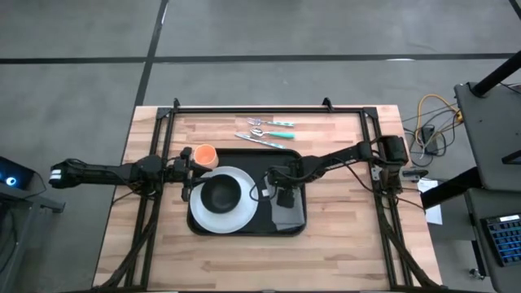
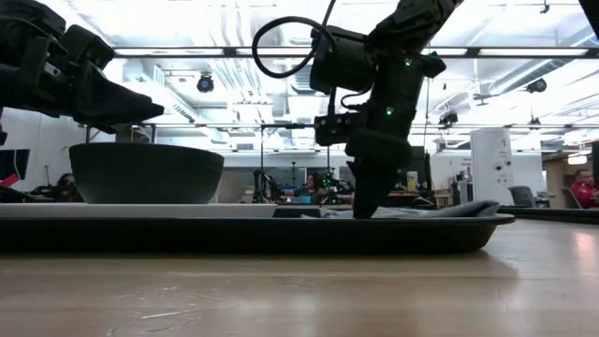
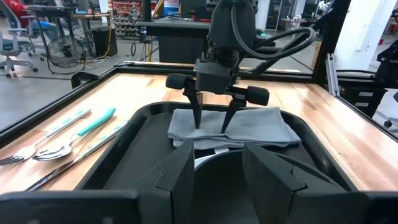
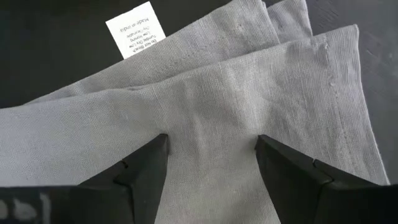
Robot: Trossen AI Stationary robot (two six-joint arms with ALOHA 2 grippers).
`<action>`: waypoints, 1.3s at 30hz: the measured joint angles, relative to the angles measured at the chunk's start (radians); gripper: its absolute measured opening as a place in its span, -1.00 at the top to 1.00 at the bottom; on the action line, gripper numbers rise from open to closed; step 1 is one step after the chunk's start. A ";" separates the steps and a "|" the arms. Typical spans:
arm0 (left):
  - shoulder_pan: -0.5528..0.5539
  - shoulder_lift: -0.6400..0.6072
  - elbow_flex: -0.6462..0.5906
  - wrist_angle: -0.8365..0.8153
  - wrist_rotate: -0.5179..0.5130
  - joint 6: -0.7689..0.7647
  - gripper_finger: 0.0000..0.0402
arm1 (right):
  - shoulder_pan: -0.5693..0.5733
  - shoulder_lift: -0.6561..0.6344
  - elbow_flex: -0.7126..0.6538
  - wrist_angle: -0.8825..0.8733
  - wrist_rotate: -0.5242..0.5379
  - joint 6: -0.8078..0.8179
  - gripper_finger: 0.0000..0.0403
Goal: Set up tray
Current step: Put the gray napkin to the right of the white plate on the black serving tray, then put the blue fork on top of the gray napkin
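High view, looking straight down: we see a wooden table (image 1: 342, 236) with a black tray (image 1: 297, 230) at the frame's centre. On the tray's left half sits a white plate (image 1: 202, 218) with a black bowl (image 1: 221, 193) on it. On the tray's right half lies a folded grey cloth (image 1: 286, 216).

Our right gripper (image 1: 284, 195) reaches in from the right of the frame and stands over the cloth. Its jaws are spread wide with both fingertips (image 4: 155, 155) pressed down onto the cloth, holding nothing between them. A small white label (image 4: 135, 30) shows at the cloth's edge.

Our left gripper (image 1: 189, 172) comes in from the left and hovers at the plate's upper left edge, jaws apart and empty, beside an orange cup (image 1: 204, 154).

Above the tray, in the upper middle of the frame, lies cutlery (image 1: 269, 131) with teal handles.
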 joint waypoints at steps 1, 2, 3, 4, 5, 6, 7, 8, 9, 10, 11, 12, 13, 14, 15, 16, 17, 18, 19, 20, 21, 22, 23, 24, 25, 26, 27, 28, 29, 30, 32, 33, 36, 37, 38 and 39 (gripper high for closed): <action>0.000 0.000 0.000 0.000 0.000 0.000 0.41 | 0.000 0.000 0.000 0.000 0.001 0.010 -0.14; 0.000 0.000 0.000 0.000 0.000 0.000 0.41 | 0.000 0.000 0.000 0.001 0.003 0.021 -0.14; 0.000 0.000 0.000 0.000 0.000 0.000 0.41 | 0.000 0.000 0.000 0.001 0.003 0.035 -0.14; 0.000 0.000 0.000 0.000 0.000 0.000 0.41 | 0.000 0.000 -0.001 0.001 0.003 0.049 -0.14; 0.000 0.000 0.000 0.000 0.000 0.000 0.41 | 0.000 0.000 -0.001 0.001 0.003 0.064 -0.14; 0.000 0.000 0.000 0.000 0.000 0.000 0.41 | 0.000 0.000 -0.001 0.002 0.004 0.078 -0.14; 0.000 0.000 0.000 0.000 0.000 0.000 0.41 | 0.000 0.000 -0.001 0.002 0.004 0.089 -0.14; 0.000 0.000 0.000 0.000 0.000 0.000 0.41 | 0.000 0.000 -0.001 0.004 0.005 0.095 -0.14; 0.000 0.000 0.000 0.000 0.000 0.000 0.41 | 0.000 0.000 -0.002 0.006 0.006 0.099 -0.14; 0.000 0.000 0.000 0.000 0.000 0.000 0.41 | 0.000 0.000 -0.002 0.010 0.009 0.100 -0.14; 0.000 0.000 0.000 0.000 0.000 0.000 0.41 | 0.000 0.000 -0.002 0.017 0.018 0.103 -0.14; 0.000 0.000 0.000 0.000 0.000 0.000 0.41 | 0.000 0.001 -0.001 0.025 0.030 0.106 -0.14; 0.000 0.000 0.000 0.000 0.000 0.000 0.41 | -0.001 0.002 0.003 0.028 0.036 0.107 -0.14; 0.000 0.000 0.000 0.000 0.000 0.000 0.41 | -0.002 0.003 0.007 0.028 0.040 0.107 -0.14; 0.000 0.000 0.000 0.000 0.000 0.000 0.41 | -0.004 0.003 0.012 0.029 0.043 0.107 -0.14; 0.000 0.000 0.000 0.000 0.000 0.000 0.41 | -0.006 0.004 0.016 0.030 0.046 0.107 -0.14; 0.000 0.000 0.000 0.000 0.000 0.000 0.41 | -0.008 0.004 0.019 0.029 0.054 0.107 -0.14; 0.000 0.000 0.000 0.000 0.000 0.000 0.41 | -0.008 0.004 0.023 0.028 0.058 0.107 -0.14; 0.000 0.000 0.000 0.000 0.000 0.000 0.41 | -0.008 0.004 0.026 0.028 0.059 0.107 -0.14; 0.000 0.000 0.000 0.000 0.000 0.000 0.41 | -0.008 0.004 0.028 0.028 0.059 0.106 -0.14; 0.000 0.000 0.000 0.000 0.000 0.000 0.41 | -0.008 0.004 0.030 0.028 0.058 0.103 -0.14; 0.000 0.000 0.000 0.000 0.000 0.000 0.41 | -0.007 0.004 0.033 0.027 0.058 0.102 -0.14; 0.000 0.000 0.000 0.000 0.000 0.000 0.41 | -0.007 0.004 0.039 0.022 0.057 0.099 -0.14; 0.000 0.000 0.000 0.000 0.000 0.000 0.41 | -0.007 0.004 0.046 0.014 0.053 0.094 -0.14; 0.000 0.000 0.000 0.000 0.000 0.000 0.41 | -0.007 0.004 0.056 0.002 0.050 0.091 -0.14; 0.000 0.000 0.000 0.000 0.000 0.000 0.41 | -0.007 0.004 0.068 -0.016 0.049 0.090 -0.14; 0.000 0.000 0.000 0.000 0.000 0.000 0.41 | -0.006 0.003 0.079 -0.034 0.049 0.087 -0.14; 0.000 0.000 0.000 0.000 0.000 0.000 0.41 | -0.005 0.003 0.090 -0.046 0.050 0.082 -0.14; 0.000 0.000 0.000 0.000 0.000 0.000 0.41 | -0.005 0.001 0.099 -0.052 0.050 0.069 -0.14; 0.000 0.000 0.000 0.000 0.000 0.000 0.41 | -0.005 -0.003 0.104 -0.051 0.049 0.053 -0.14; 0.000 -0.001 0.000 0.000 0.000 0.000 0.41 | -0.004 -0.010 0.114 -0.040 0.047 0.011 -0.14; 0.000 0.000 0.000 0.000 0.000 0.000 0.41 | -0.004 -0.012 0.117 -0.025 0.044 -0.013 -0.14; 0.000 0.001 0.000 0.000 0.000 0.000 0.41 | -0.006 -0.015 0.118 0.016 0.023 -0.082 -0.13; 0.000 0.001 0.000 0.000 0.000 0.000 0.41 | -0.010 -0.016 0.116 0.036 0.010 -0.100 -0.13; 0.000 0.001 0.000 0.000 0.000 0.000 0.41 | -0.016 -0.017 0.116 0.047 -0.002 -0.116 -0.13; 0.000 0.000 0.000 0.000 0.000 0.000 0.41 | -0.022 -0.021 0.116 0.053 -0.015 -0.129 -0.13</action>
